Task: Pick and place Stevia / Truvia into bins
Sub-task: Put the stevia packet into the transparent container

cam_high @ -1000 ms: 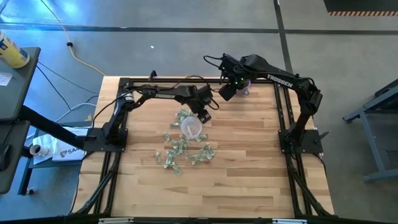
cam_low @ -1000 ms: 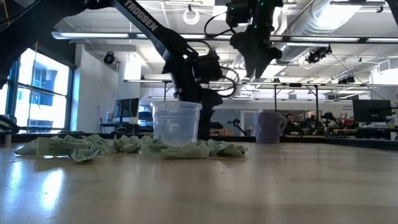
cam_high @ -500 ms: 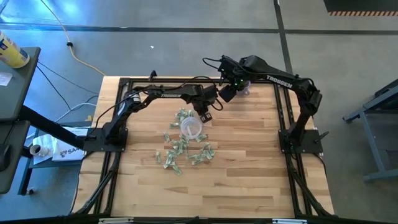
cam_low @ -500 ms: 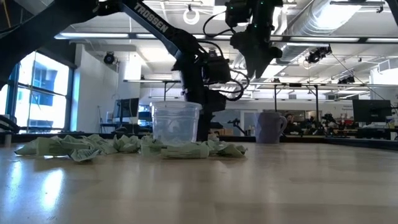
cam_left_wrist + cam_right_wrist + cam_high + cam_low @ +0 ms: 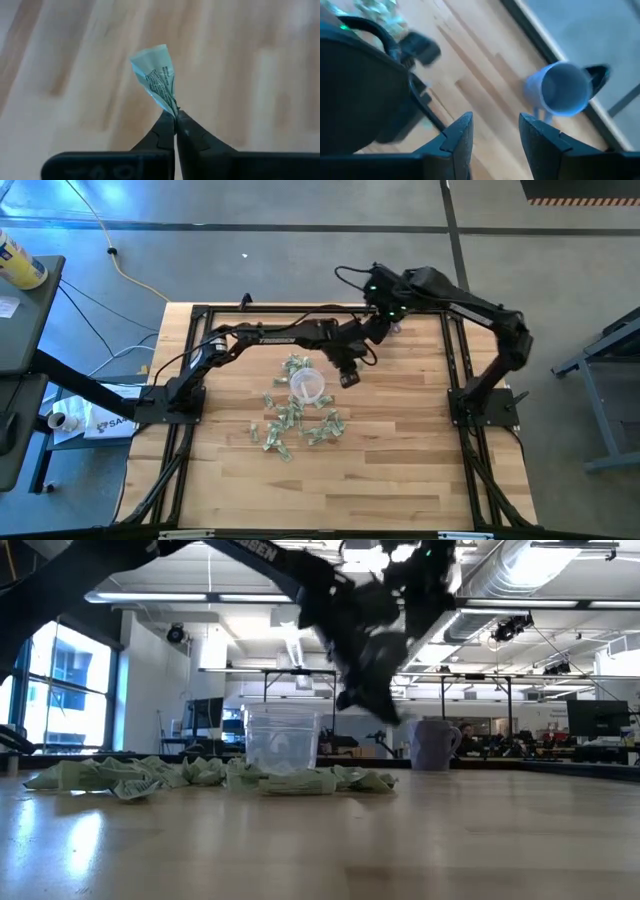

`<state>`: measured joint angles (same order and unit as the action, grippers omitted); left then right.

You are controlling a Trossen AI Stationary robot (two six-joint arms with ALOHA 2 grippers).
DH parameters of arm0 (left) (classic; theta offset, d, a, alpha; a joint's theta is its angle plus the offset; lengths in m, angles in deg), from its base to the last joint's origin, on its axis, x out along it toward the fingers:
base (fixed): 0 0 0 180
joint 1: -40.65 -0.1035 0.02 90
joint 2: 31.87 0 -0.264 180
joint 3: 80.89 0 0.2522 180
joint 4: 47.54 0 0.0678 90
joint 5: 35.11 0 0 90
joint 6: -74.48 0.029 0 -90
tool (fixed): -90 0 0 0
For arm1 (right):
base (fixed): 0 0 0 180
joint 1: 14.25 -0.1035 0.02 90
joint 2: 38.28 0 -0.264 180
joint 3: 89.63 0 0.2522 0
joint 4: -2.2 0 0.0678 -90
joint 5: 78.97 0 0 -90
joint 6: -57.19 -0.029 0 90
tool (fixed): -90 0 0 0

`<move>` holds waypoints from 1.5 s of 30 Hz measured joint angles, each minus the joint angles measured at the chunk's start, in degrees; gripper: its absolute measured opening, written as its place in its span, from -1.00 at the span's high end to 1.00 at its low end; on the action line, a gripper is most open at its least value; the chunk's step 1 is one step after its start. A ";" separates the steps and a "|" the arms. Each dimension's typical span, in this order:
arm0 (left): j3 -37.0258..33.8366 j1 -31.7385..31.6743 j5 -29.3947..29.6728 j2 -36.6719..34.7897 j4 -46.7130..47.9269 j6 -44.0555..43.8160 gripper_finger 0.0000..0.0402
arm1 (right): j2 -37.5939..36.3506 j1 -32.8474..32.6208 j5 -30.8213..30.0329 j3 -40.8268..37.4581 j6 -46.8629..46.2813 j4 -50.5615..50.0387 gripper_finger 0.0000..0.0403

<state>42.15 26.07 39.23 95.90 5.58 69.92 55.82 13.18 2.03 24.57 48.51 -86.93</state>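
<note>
Seen from above, the left gripper (image 5: 349, 373) is stretched out over the wooden table (image 5: 400, 450), just beside the clear cup (image 5: 308, 386) on its right-hand side and above the tabletop. Its fingers (image 5: 167, 131) are pinched tight together on one crumpled sweetener packet (image 5: 156, 74), pale green with fine print, which sticks up from the tips over bare wood. The clear cup stands upright near the table's middle; in the level view its round rim (image 5: 285, 711) is plain and the heap of loose packets (image 5: 295, 420) lies around its base, most of them on the near side and a few behind it. The right gripper (image 5: 492, 131) hangs higher, toward the far edge of the table, with its two fingers parted by a moderate gap and nothing between them. Beyond those fingers, the purple cup (image 5: 562, 94) stands near the table's far edge beside the black frame rail (image 5: 300, 308). In the level view both arms meet as a dark blur to the right of the clear cup.
</note>
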 joint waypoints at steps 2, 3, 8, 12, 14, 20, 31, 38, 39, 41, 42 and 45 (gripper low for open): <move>3.68 0.78 -1.11 -0.72 1.81 -3.10 0.83 | -3.47 -0.69 -1.14 0.00 1.06 -0.86 0.28; 5.62 1.32 -1.17 -1.26 3.40 -4.32 0.83 | -5.24 -1.17 -1.48 0.00 1.19 -1.45 0.28; 13.99 6.15 5.68 -4.59 17.49 -5.26 0.83 | -13.53 -3.89 -2.48 0.00 -1.76 -5.16 0.29; 15.74 11.16 14.25 -6.16 32.23 -9.75 0.83 | -16.98 -6.61 -2.99 -0.02 -4.69 -6.13 0.30; 15.61 12.85 18.62 -5.98 39.80 -13.36 0.83 | -17.54 -8.25 -3.49 0.00 -5.32 -6.24 0.30; 9.42 12.30 21.68 -5.52 44.15 -22.53 0.83 | -14.70 -13.20 -6.44 -0.11 -5.80 -6.11 0.30; -7.31 10.46 13.85 -6.74 37.05 -17.64 0.73 | -7.40 -19.95 -3.54 -2.97 -2.84 -6.52 0.29; -14.26 9.86 17.53 -13.08 25.23 -15.98 0.76 | -9.46 -22.44 0.85 -17.61 -7.99 0.04 0.29; -14.78 9.62 18.00 -13.91 23.64 -14.66 0.76 | -10.23 -22.99 1.37 -19.68 -9.21 1.40 0.29; -15.29 9.37 17.70 -14.47 19.62 -12.10 0.76 | -11.29 -24.29 1.96 -23.29 -12.10 3.59 0.29; -15.36 8.90 16.93 -14.41 18.65 -11.02 0.75 | -11.77 -24.93 2.11 -24.57 -13.91 4.23 0.29; -15.69 7.64 14.33 -13.31 19.32 -9.95 0.74 | -13.13 -26.74 1.81 -27.10 -19.54 5.39 0.29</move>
<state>26.46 33.72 53.56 82.59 24.90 59.98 42.69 -13.56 3.83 -2.53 28.97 -81.54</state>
